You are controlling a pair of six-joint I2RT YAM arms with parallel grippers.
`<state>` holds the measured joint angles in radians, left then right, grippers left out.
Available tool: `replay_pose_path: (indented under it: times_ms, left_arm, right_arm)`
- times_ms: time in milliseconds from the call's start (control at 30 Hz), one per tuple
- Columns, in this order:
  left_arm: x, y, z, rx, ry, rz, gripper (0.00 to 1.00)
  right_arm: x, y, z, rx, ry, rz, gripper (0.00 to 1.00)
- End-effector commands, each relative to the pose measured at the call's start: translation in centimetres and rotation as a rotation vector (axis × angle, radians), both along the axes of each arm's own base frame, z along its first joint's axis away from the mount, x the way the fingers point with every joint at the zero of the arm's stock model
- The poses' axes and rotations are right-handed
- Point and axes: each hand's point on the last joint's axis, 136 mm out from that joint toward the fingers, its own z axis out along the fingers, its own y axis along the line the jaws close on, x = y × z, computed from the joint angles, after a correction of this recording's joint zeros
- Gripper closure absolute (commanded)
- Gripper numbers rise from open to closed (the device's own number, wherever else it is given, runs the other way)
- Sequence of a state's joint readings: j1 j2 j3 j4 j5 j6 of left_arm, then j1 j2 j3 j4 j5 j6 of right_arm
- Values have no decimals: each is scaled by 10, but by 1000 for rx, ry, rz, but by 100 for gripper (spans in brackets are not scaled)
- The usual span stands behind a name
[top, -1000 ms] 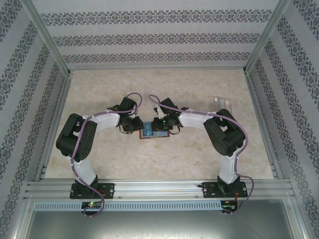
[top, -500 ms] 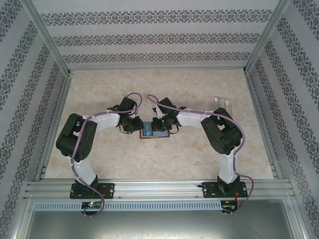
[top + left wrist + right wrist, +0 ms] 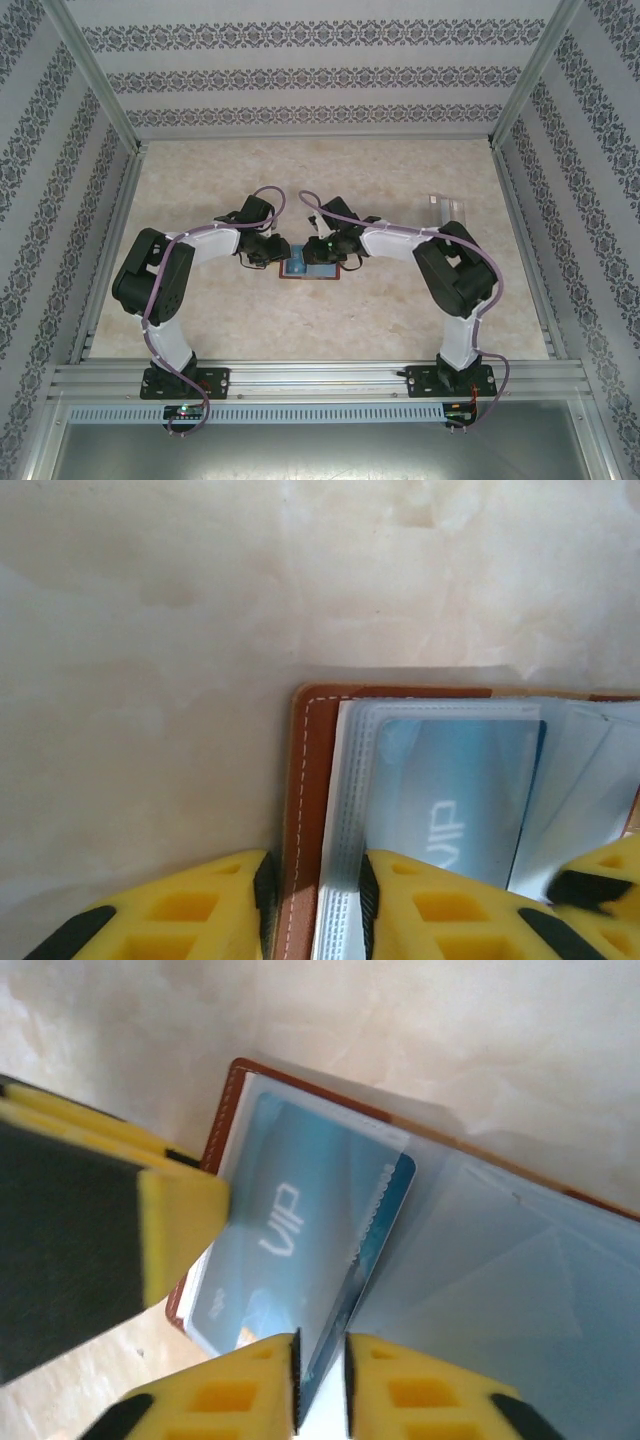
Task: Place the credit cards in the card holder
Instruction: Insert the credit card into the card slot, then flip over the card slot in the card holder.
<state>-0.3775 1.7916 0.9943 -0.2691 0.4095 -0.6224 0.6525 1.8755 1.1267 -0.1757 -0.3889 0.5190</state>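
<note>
The reddish-brown card holder [image 3: 310, 270] lies open on the table between both arms. A blue credit card [image 3: 300, 1230] marked VIP sits inside one of its clear sleeves, with its right edge sticking out. My left gripper [image 3: 315, 910] is partly open around the card holder's left edge [image 3: 310, 780], with the leather cover and the stack of sleeves between its pads. My right gripper [image 3: 320, 1380] stands slightly open around the card's near corner. The card leans on the left pad and a gap shows at the right pad. The card [image 3: 450, 800] also shows through the sleeve in the left wrist view.
A clear plastic case [image 3: 450, 208] stands at the back right near the wall frame. Metal frame rails run along both sides of the marbled table [image 3: 200, 180]. The left gripper's yellow finger [image 3: 170, 1230] is close beside the card in the right wrist view.
The right arm's elbow has swung back to the right after moving left. The left arm and the card holder have stayed in place.
</note>
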Motion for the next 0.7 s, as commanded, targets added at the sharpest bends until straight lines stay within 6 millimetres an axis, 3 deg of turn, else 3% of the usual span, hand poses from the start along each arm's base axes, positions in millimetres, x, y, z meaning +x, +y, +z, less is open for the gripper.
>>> replay_pose_path:
  times_ms: [0,133,367,667]
  left_arm:
    - [-4,-5,-4,-24,-10,-14,66]
    - [-3,-7,2,-43,-21,-12,64]
    - [-6,-10,6,-70,-22,-12,61]
    - [-8,-8,3,-67,-19,-12,62]
  right_arm:
    - [-2,-16,17,-36,-76,-38,76]
    - [-9,-37,7,-91,-67,-120,71]
    - [-13,-53,-8,-147,-38,-210,59]
    - [-10,-41,-13,-117,-9,-201,58]
